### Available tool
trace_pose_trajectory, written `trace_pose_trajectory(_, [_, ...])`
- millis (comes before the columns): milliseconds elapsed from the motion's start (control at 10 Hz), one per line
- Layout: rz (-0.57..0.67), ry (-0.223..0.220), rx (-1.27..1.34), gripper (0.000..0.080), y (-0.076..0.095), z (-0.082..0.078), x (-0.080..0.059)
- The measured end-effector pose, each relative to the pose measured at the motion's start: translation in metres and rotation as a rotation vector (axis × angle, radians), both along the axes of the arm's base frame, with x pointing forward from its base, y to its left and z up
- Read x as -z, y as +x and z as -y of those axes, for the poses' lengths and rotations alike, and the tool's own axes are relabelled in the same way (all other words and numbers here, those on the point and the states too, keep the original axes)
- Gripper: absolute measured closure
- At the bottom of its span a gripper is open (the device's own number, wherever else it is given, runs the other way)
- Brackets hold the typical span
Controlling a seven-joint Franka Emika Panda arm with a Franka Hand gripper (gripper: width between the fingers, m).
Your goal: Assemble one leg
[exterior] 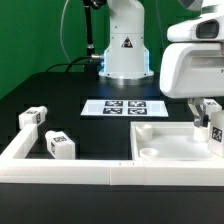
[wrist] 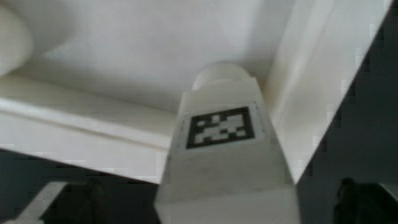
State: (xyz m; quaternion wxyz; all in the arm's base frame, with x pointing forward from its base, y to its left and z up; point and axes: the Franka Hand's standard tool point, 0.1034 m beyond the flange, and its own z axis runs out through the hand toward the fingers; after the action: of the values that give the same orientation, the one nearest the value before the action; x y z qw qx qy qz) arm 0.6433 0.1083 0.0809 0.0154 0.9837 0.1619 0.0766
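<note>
My gripper point(exterior: 210, 118) is at the exterior view's right, open around a white leg point(exterior: 215, 134) with a tag sticker. The leg is at the right side of the large flat white panel point(exterior: 160, 142). In the wrist view the leg point(wrist: 222, 135) runs out from between my dark fingers point(wrist: 43, 204), tag facing the camera. Its tip is close to the panel's raised rim point(wrist: 107, 100); I cannot tell whether it touches. Two more legs lie at the exterior view's left, one point(exterior: 35, 117) further back, one point(exterior: 59, 144) nearer.
The marker board point(exterior: 125, 107) lies behind the panel, before the robot base point(exterior: 125, 50). A white L-shaped wall point(exterior: 60, 171) runs along the front and left of the work area. The table top is black.
</note>
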Motion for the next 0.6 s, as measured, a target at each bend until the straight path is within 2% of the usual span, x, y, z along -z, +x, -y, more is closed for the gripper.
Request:
trace_pose_trajectory(200, [0.0, -0.008, -0.028, 0.0417, -0.0001, 0.0009, 0.0009])
trace_pose_trajectory(300, [0.0, -0.006, -0.017, 0.0508, 0.0, 0.0007, 0.0008])
trace_pose_trajectory(500, [0.001, -0.006, -0.017, 0.0508, 0.0001, 0.0007, 0.0006])
trace_pose_trajectory(600, [0.002, 0.011, 0.065, 0.0508, -0.0002, -0.0001, 0.0009])
